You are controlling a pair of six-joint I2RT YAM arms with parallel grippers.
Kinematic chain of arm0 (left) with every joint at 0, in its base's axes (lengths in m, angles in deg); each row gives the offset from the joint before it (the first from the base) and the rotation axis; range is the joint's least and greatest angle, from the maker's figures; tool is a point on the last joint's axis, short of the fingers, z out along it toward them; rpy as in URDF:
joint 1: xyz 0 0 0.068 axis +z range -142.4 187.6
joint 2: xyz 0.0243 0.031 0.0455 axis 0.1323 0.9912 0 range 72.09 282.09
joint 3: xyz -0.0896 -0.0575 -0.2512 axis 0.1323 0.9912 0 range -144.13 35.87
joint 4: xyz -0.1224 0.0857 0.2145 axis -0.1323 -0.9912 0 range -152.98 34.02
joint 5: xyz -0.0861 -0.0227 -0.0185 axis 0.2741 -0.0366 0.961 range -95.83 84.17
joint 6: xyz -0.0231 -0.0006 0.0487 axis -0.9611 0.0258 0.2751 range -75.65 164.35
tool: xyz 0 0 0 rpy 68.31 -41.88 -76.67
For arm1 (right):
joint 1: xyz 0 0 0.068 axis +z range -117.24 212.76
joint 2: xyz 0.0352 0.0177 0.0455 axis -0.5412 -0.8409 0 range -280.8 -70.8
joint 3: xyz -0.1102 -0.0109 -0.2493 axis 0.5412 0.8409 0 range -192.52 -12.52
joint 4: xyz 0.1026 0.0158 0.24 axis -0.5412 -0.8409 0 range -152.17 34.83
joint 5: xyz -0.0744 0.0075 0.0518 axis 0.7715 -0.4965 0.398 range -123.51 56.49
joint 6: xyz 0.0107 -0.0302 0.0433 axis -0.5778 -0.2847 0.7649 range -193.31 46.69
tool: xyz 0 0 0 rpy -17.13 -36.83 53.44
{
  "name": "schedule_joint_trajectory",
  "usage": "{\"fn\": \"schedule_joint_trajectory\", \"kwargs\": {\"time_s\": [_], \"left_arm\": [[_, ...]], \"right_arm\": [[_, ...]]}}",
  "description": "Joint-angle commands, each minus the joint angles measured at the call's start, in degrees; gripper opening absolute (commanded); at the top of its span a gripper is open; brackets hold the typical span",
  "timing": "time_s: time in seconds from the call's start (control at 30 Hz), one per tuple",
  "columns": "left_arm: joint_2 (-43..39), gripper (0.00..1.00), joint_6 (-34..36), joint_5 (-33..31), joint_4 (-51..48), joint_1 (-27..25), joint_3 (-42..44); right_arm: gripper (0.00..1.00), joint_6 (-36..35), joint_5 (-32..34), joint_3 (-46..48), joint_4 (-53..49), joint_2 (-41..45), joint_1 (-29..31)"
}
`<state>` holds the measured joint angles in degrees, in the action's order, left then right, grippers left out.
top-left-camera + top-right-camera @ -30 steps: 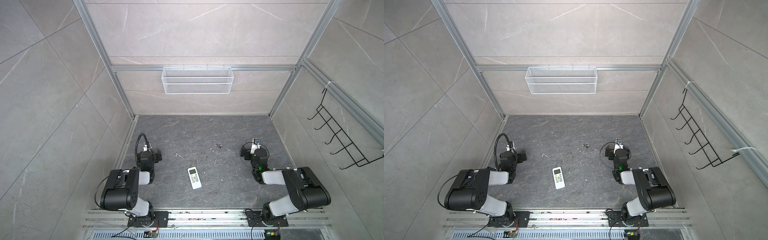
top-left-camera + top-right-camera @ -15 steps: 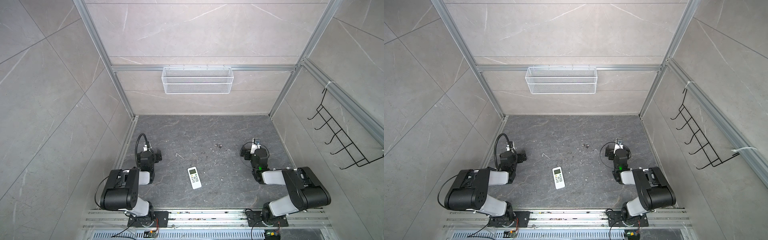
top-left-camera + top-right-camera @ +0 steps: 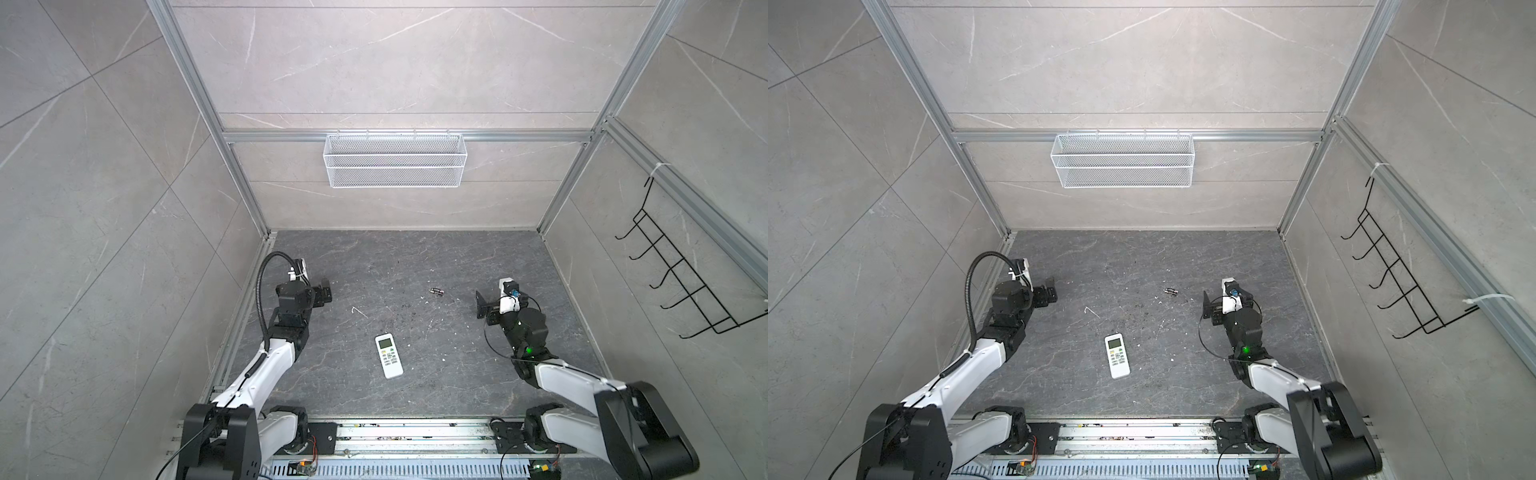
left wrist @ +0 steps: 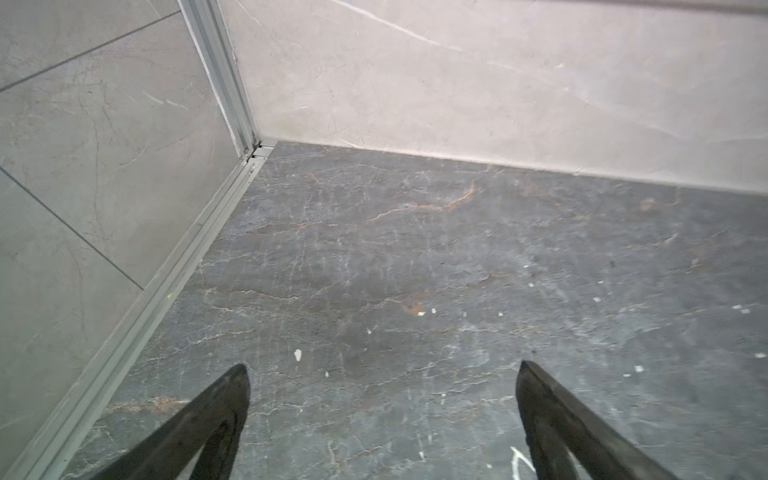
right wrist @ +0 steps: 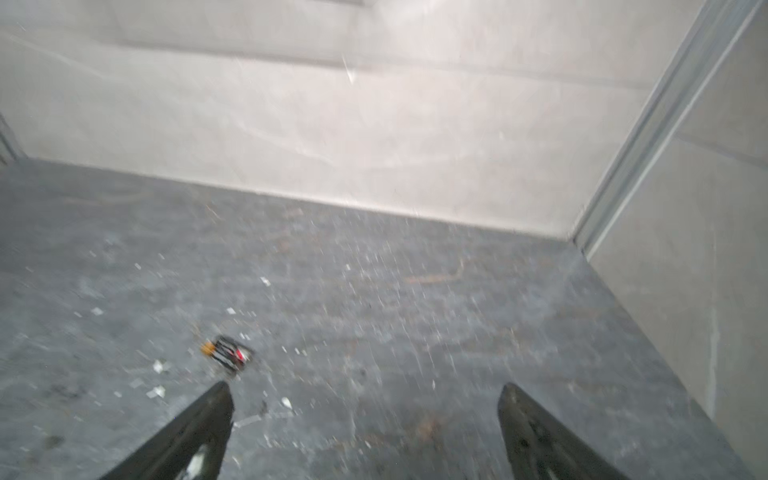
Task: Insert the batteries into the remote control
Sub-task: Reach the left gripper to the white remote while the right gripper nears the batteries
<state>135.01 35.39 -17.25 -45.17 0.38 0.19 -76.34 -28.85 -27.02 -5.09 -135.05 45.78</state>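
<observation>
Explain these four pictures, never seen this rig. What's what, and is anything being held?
Two small robot arms, left arm and right arm, stand at the near edge of a dark table. Two pictures look down from one overhead stereo camera, so they nearly match. The other two come from wrist cameras, each looking out through its own gripper: the left gripper and right gripper are both open and hold nothing. On the table lie a white remote control, buttons up, near the middle, and the batteries, together farther back, nearer the right arm. A wire basket hangs on the back wall.
</observation>
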Motion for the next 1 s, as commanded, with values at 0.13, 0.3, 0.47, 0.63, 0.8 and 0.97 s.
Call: {"fn": "schedule_joint_trajectory", "kwargs": {"time_s": [0.13, 0.3, 0.47, 0.63, 0.8, 0.97], "left_arm": [[-4.8, 1.0, -19.5, -7.0, -29.0, 0.0, -9.6], [-9.5, 1.0, -30.6, -14.8, -34.3, 0.2, -7.7], [-10.4, 1.0, -27.7, -8.0, -30.2, 0.4, -6.9], [-11.2, 1.0, -24.4, -7.0, -27.4, 0.3, -6.1], [-11.9, 1.0, -30.5, -3.4, -25.3, 0.3, -4.2], [-12.8, 1.0, -32.2, -4.2, -27.9, 1.1, -2.9]], "right_arm": [[0.99, 19.6, 12.6, -21.6, -43.0, 5.1, 0.5], [0.99, 38.0, 23.9, -38.5, -71.5, -5.5, -2.4], [0.99, 34.2, 18.3, -37.3, -64.9, -3.8, -2.4], [0.99, 32.4, 12.0, -32.6, -58.6, 0.1, -2.3], [0.99, 32.7, 4.2, -23.4, -42.0, -0.6, -2.4], [0.99, 34.3, -4.8, -20.1, -39.0, -3.8, -0.8]]}}
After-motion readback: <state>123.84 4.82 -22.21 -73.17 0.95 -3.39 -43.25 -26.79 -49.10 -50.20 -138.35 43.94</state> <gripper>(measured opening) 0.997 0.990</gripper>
